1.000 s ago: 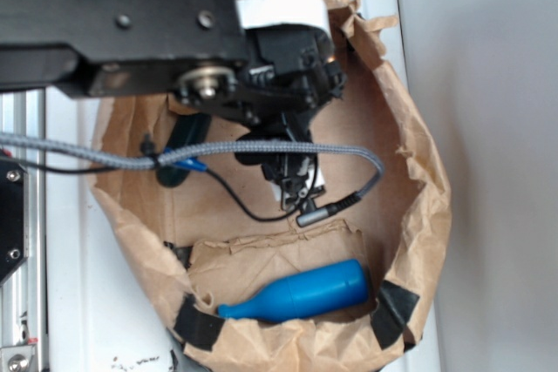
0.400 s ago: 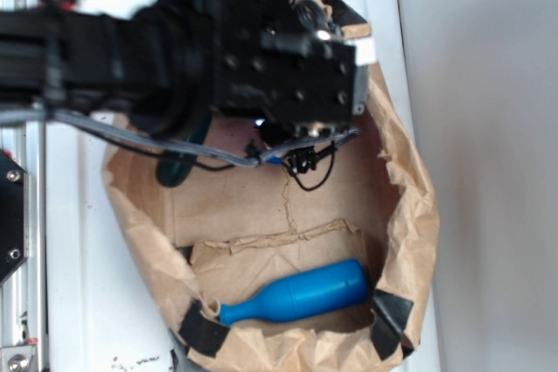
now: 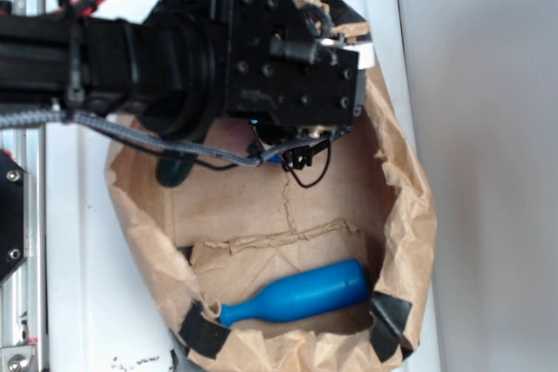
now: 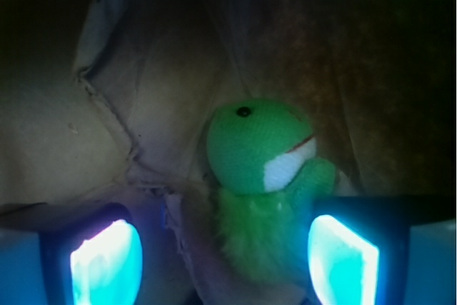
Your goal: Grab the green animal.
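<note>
Already the wide-open gripper (image 4: 225, 255) straddled the green animal (image 4: 260, 176) (nothing held yet), so only squeezing and lifting remained.

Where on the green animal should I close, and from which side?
Close on the fuzzy body of the green animal, below its round head, coming straight ahead as the gripper already points. In the wrist view the body sits between the open fingers, nearer that one.

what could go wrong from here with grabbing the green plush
1. In the wrist view the green plush sits nearer the right finger of the open pincer, so closing may nudge it sideways instead of clamping it.
2. The crumpled paper bag lies close beside the plush; a finger could catch a fold.
3. In the exterior view the arm hides the plush entirely.
</note>
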Available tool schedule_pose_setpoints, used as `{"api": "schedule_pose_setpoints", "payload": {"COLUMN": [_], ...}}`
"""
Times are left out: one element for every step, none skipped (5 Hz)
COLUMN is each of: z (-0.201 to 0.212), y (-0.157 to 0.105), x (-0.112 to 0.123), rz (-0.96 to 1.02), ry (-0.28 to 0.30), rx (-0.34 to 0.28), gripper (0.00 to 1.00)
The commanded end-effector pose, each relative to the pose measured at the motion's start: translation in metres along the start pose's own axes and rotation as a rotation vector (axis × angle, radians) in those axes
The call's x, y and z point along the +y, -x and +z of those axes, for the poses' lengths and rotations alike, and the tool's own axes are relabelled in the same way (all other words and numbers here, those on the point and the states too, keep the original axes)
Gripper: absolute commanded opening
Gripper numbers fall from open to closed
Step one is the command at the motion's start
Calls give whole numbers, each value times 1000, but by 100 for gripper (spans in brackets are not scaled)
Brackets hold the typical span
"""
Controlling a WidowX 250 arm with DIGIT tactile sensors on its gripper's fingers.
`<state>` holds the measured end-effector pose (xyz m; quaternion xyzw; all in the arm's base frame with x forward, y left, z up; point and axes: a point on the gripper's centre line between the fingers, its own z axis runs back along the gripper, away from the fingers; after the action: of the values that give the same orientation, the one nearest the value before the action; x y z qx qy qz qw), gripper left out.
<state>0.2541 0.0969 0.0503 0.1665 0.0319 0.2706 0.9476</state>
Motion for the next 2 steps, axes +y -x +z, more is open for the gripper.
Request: {"api": "schedule_pose_setpoints", "payload": {"z": [21,35], "y": [-7,6], "x": [10,17], "rz": [23,-38], "ry": [49,133], "rx": [-46,-87], "gripper": [100,100]}}
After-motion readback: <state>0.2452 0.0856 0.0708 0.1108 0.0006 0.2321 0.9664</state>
